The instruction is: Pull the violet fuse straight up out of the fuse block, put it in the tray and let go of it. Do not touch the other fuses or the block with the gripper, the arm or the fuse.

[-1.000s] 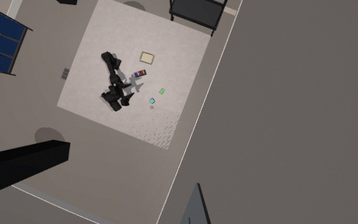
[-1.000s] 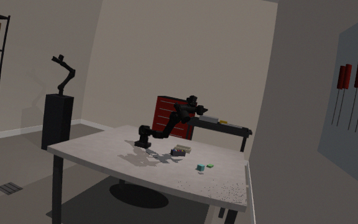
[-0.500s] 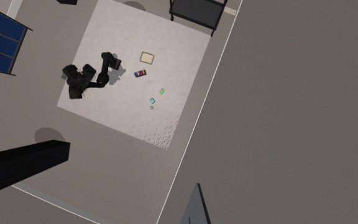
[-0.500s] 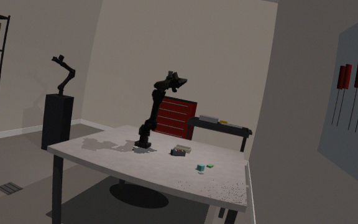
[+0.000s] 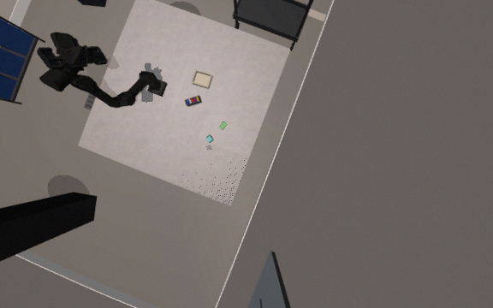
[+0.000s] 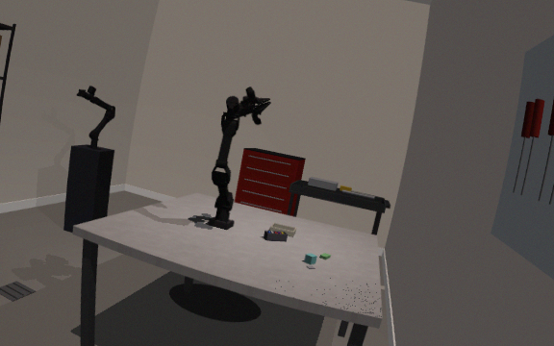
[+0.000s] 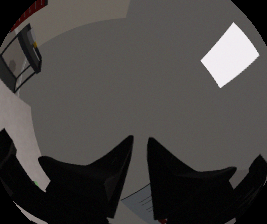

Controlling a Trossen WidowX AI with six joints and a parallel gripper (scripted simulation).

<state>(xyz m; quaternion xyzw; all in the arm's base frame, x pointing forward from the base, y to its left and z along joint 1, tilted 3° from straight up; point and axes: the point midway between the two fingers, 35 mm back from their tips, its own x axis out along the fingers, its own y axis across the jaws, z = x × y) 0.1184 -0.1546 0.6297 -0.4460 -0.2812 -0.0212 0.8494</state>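
Note:
The fuse block [image 5: 189, 104] [image 6: 275, 237] stands on the table with a row of coloured fuses in it. The violet fuse [image 5: 195, 100] sits in the row beside the yellow one; it is too small to tell apart in the exterior view. The beige tray [image 5: 202, 79] [image 6: 283, 228] lies near the block and looks empty. My gripper [image 6: 268, 101] [image 7: 140, 140] is high above the table, far from the block. Its fingers are nearly together with only a narrow gap, and nothing is between them. Neither block nor fuses can be made out in the wrist view.
A teal cube [image 5: 210, 139] [image 6: 311, 259], a green piece [image 5: 222, 125] [image 6: 325, 256] and a small grey piece [image 5: 209, 147] [image 6: 311, 267] lie on the table away from the block. A dark cart [image 5: 272, 18] [image 6: 339, 196] stands beyond the table edge.

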